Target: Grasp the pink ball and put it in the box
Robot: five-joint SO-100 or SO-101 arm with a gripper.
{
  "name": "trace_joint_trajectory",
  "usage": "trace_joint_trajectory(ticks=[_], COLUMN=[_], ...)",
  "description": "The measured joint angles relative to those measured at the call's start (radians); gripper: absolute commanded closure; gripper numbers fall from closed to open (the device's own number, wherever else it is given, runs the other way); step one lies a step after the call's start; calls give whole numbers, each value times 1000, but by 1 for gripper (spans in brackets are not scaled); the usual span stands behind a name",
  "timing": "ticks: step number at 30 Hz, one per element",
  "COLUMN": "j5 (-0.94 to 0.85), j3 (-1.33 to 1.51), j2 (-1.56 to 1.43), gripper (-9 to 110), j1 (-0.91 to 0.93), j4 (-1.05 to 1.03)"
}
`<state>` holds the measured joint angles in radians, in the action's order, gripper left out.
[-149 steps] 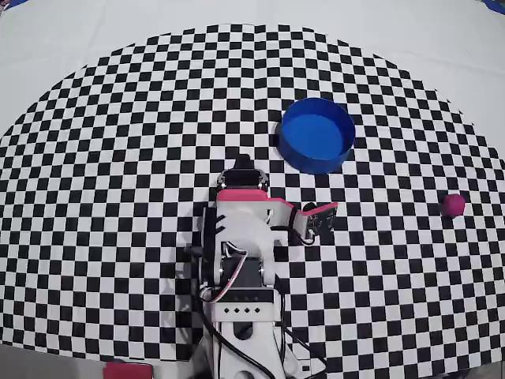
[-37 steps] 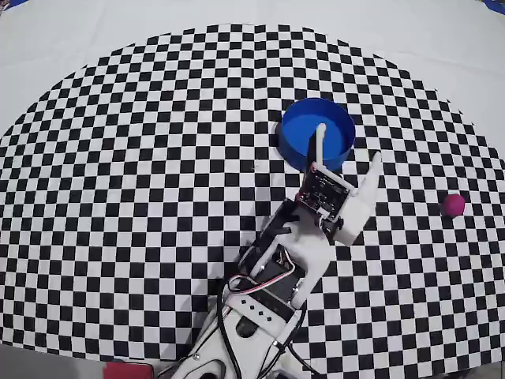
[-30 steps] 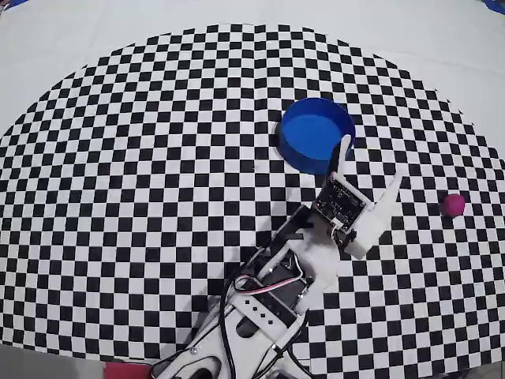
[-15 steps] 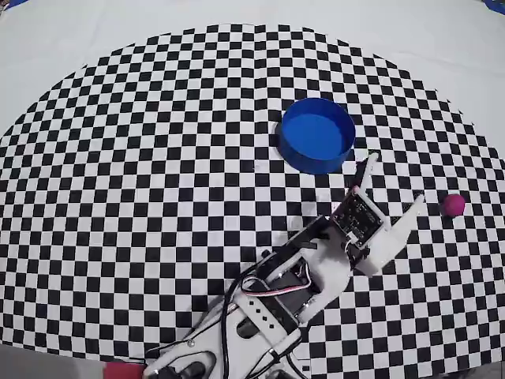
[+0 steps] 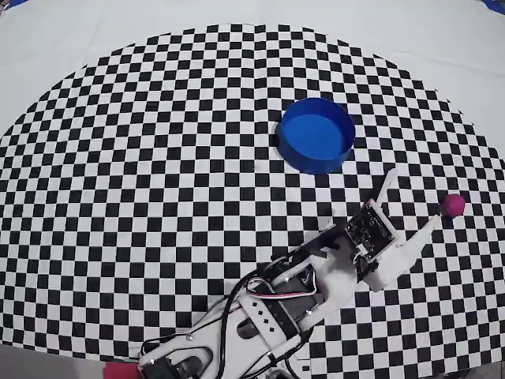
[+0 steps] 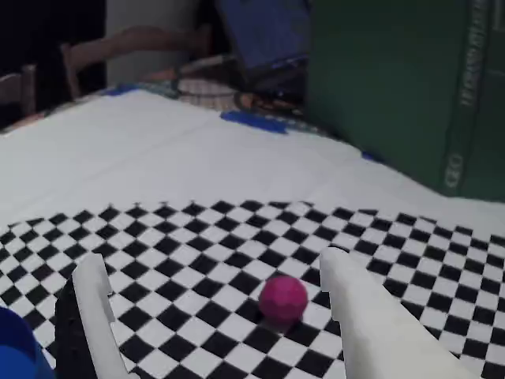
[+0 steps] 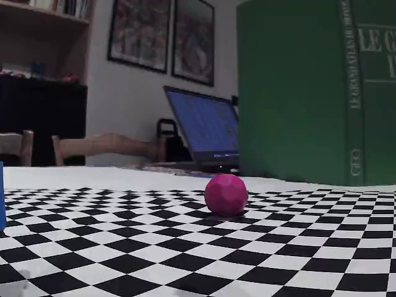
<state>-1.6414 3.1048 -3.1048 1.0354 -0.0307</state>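
The pink ball [image 5: 452, 204] rests on the checkered mat near its right edge in the overhead view. My gripper [image 5: 414, 196] is open, and its white fingers point at the ball from the left, just short of it. In the wrist view the ball [image 6: 283, 297] lies ahead between the spread fingers, closer to the right finger [image 6: 347, 292], with the gripper [image 6: 213, 264] empty. The fixed view shows the ball [image 7: 226, 194] alone on the mat. The blue box [image 5: 316, 136] stands empty up and left of the gripper; a sliver of the box [image 6: 12, 347] shows at the wrist view's bottom left.
The checkered mat [image 5: 142, 158] lies on a white cloth [image 5: 79, 31]. A tall green book [image 7: 315, 86] and a laptop [image 7: 207, 133] stand beyond the table's far edge. The arm's base [image 5: 260, 324] sits at the bottom centre of the overhead view.
The arm has swung right, from over the box's rim toward the pink ball, with the gripper open throughout. Ball and box have not moved.
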Motion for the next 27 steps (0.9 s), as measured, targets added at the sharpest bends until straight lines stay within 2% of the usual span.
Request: trace_joint_trajectory(ticks=[27], j5=[0], j3=[0], j2=[92], gripper=[70], j1=[74], j4=[-18])
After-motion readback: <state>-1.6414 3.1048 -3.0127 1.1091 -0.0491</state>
